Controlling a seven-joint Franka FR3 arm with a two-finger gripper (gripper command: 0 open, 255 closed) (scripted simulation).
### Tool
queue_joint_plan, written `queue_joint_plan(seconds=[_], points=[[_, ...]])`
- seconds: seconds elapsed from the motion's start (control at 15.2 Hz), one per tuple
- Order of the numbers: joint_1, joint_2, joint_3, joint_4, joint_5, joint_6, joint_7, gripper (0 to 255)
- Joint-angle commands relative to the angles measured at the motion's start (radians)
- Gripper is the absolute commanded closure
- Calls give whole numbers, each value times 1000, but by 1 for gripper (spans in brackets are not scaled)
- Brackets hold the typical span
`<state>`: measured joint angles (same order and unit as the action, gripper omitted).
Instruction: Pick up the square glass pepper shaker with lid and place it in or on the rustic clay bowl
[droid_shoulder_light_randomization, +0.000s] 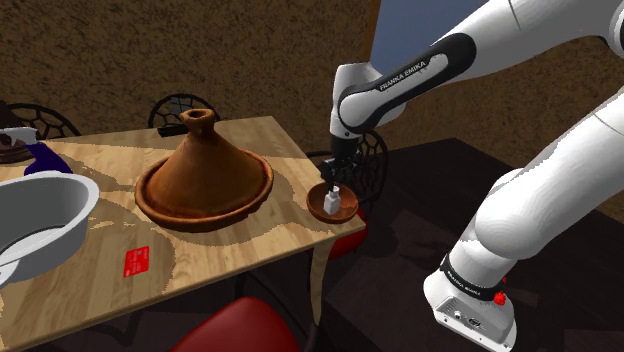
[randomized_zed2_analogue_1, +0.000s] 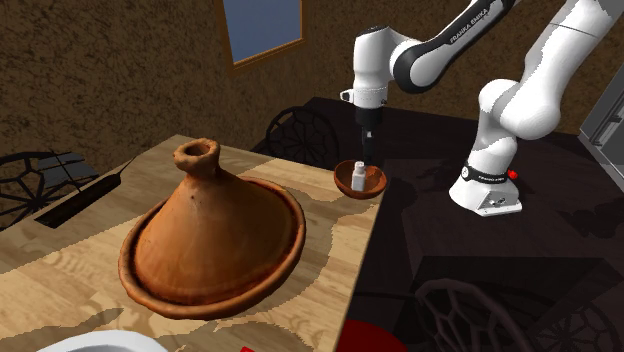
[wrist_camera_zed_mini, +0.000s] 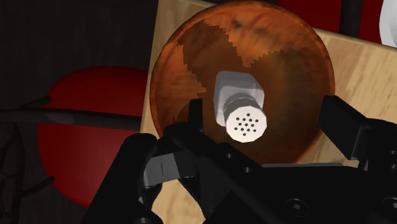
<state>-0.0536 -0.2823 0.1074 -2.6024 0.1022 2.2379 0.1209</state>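
The tool (wrist_camera_zed_mini: 265, 113) hung spread just above the shaker (wrist_camera_zed_mini: 240, 105), touching neither side of it — the stance of a release, I judged. The shaker stood upright inside the bowl (wrist_camera_zed_mini: 188, 67), at the corner of the surface (wrist_camera_zed_mini: 366, 70) — placement looked done.

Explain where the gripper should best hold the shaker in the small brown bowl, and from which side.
Probably from straight above: the shaker stands upright in the bowl, whose rim hinders a sideways approach. Close the gripper on two opposite flat faces of its square body, under the round perforated lid.
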Motion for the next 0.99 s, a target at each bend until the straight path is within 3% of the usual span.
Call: queue_joint_plan(seconds=[0.0,0.2,0.46,0.92], points=[[0,0,0,0,0,0,0,0],[0,0,0,0,0,0,0,0],[-4,-67,-8,79,-6,-146,1,0],[-4,-67,-8,79,-6,-146,1,0]])
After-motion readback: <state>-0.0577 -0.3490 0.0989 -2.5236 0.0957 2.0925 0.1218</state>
